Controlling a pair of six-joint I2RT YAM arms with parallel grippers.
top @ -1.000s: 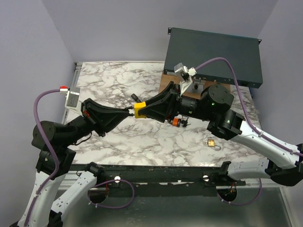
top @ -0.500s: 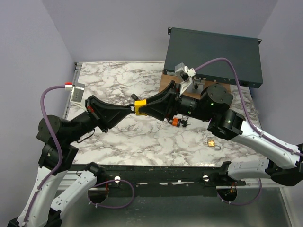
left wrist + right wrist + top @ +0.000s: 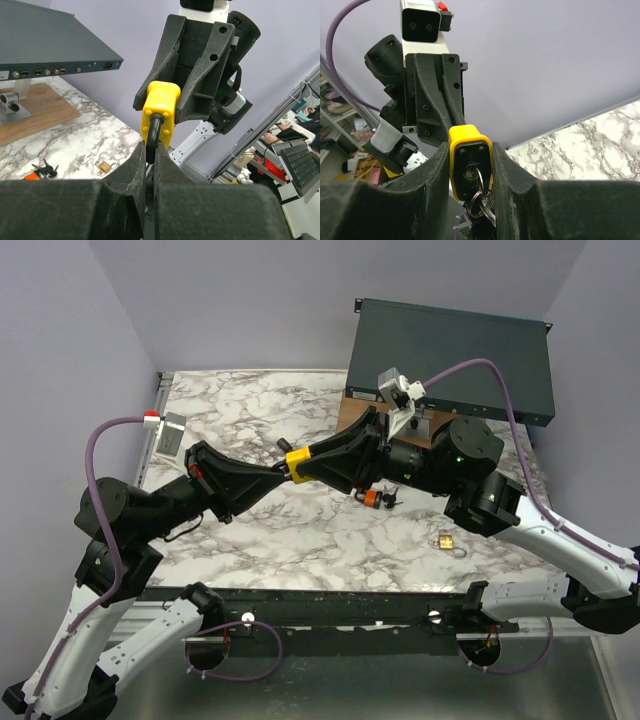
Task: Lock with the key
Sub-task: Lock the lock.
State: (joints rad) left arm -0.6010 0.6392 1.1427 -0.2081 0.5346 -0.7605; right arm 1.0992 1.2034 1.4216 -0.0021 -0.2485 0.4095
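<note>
Here, above the bench (image 3: 250, 410), the right claw (image 3: 470, 150) clamped the yellow padlock (image 3: 470, 160), key (image 3: 475, 180) in place; the left claw (image 3: 150, 152) pinched its shackle (image 3: 151, 132). An off-axis push could jam the shackle or twist the padlock loose.

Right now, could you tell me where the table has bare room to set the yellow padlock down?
The back-left tabletop, between the left edge and the wooden board, is bare, as is the near strip left of the small brass lock. Around the orange padlock it is crowded.
</note>
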